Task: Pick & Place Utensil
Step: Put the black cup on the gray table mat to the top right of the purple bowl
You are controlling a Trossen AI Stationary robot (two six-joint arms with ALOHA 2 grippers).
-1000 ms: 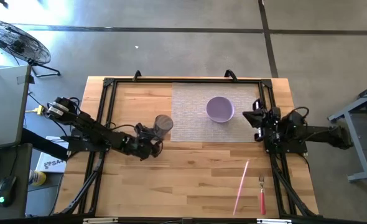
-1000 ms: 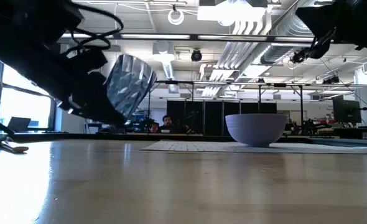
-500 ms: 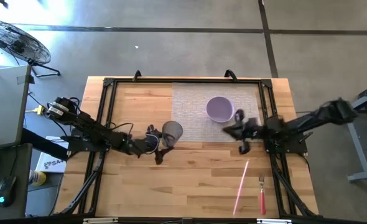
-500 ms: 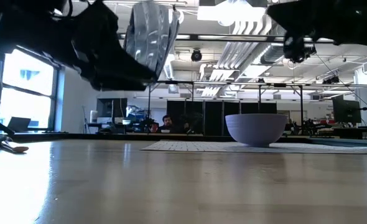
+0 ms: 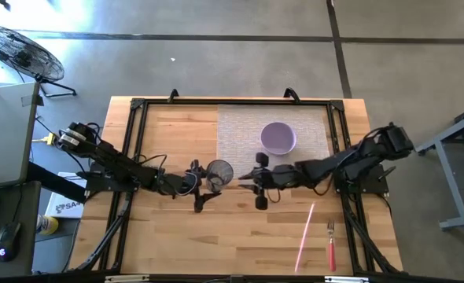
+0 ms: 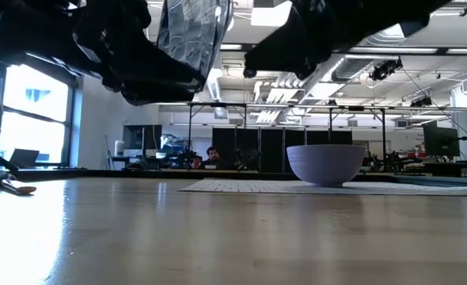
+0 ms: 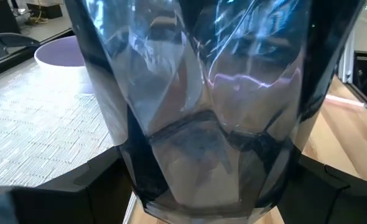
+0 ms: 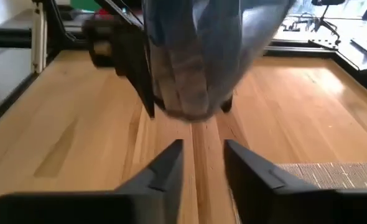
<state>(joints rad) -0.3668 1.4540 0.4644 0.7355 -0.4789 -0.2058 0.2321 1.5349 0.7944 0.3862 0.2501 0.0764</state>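
A clear faceted glass [image 5: 219,172] sits in my left gripper [image 5: 208,183], which is shut on it above the table's middle; the low view shows the glass [image 6: 192,36] high off the wood. My right gripper [image 5: 244,183] is open, just right of the glass and pointing at it; its wrist view shows the glass [image 8: 193,56] right ahead of the fingers [image 8: 168,165], apart from them. A pink stick [image 5: 306,234] and a red-handled fork [image 5: 331,247] lie flat near the table's near right corner. A purple bowl [image 5: 278,138] stands on a woven mat [image 5: 240,145]. My left gripper pinches the glass's lower wall [image 7: 140,143] between its two fingers [image 7: 112,118], one on each side. The fingers come level from the table's left. The glass is lifted clear of the table and leans slightly, its mouth facing up.
The bowl [image 6: 325,164] and mat lie behind the two grippers, toward the far edge. A dark frame [image 5: 134,141] runs along the table's left, far and right sides. Bare wood [image 5: 240,236] spreads between the grippers and the near edge.
My left gripper has carried the glass up and toward the table's right, and the glass has turned from tilted to nearly upright. My right arm has swung out from the right edge toward the table's middle, ending close to the glass.
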